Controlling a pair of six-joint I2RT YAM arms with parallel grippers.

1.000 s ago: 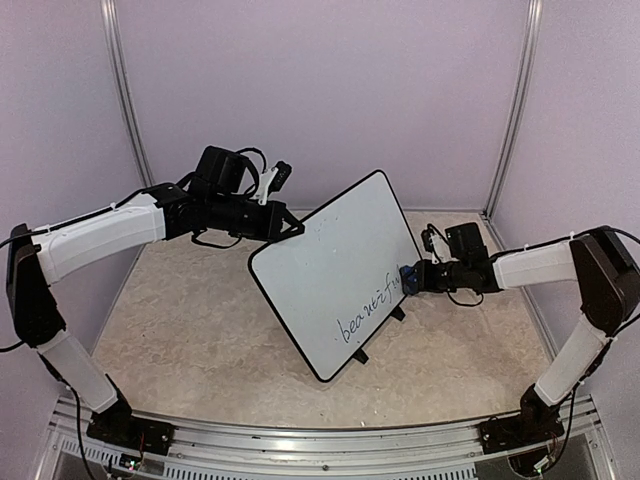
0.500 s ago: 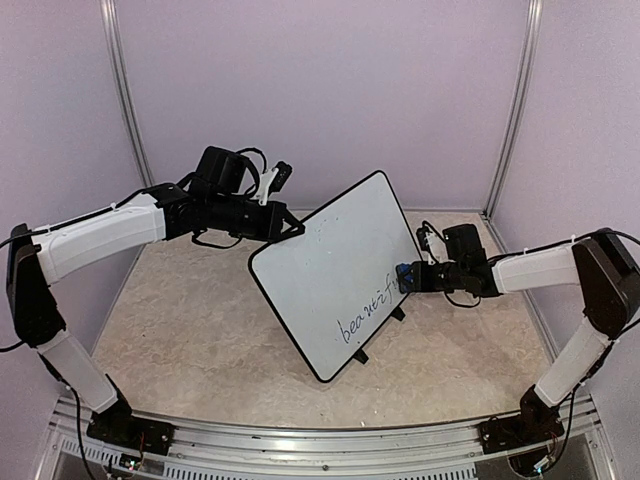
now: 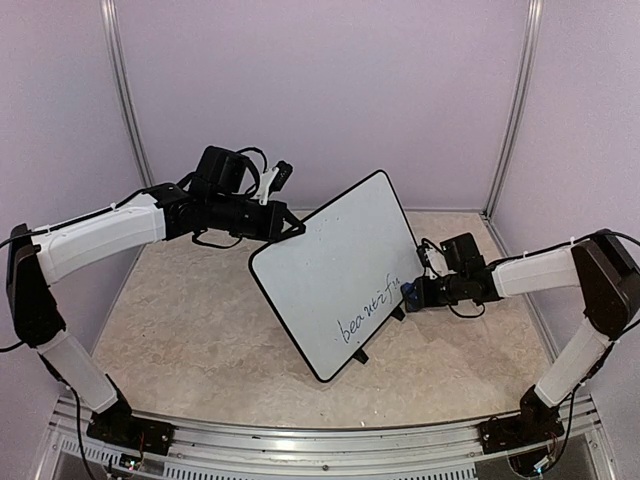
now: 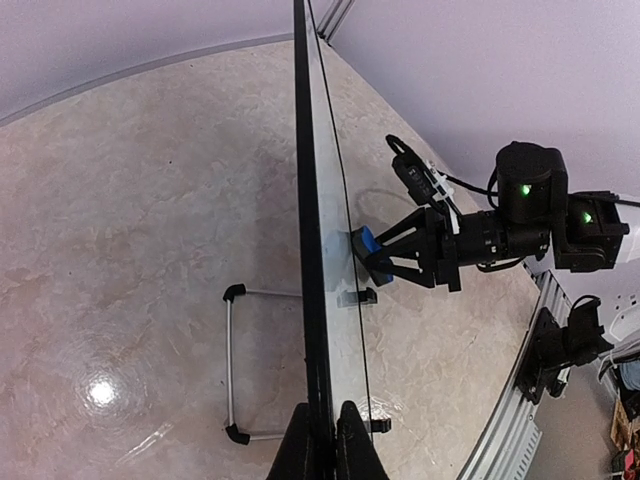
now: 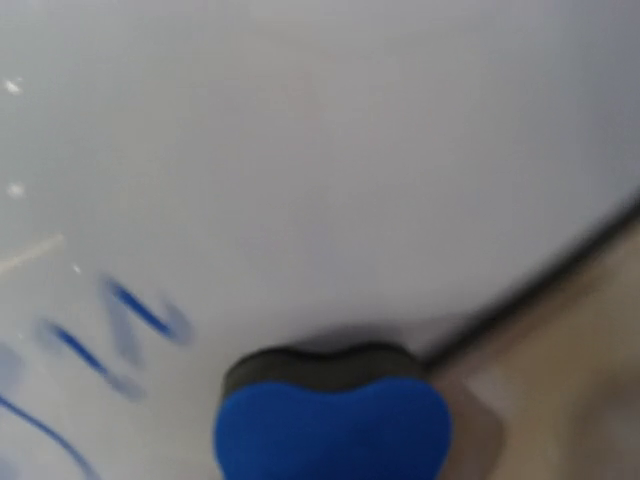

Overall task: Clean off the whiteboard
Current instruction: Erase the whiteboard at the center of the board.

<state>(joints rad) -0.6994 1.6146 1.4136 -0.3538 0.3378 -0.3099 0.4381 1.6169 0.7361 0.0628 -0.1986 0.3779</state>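
Blue eraser (image 3: 408,293), clamped in the right end effector (image 4: 388,262), touches the whiteboard (image 3: 330,270).

The whiteboard (image 3: 320,270) is white, black-rimmed; the eraser (image 5: 330,430) blue.

A large, flat, rectangular whiteboard (image 3: 335,275) with a glossy white face, thin black rim and rounded corners stands nearly upright on the beige marbled table (image 3: 200,330), resting on two small black clip feet (image 3: 361,355) with a thin wire prop (image 4: 232,365) behind it. It runs diagonally from its near foot toward the far right. Dark cursive handwriting (image 3: 368,312) runs along its lower right part; the rest is blank.
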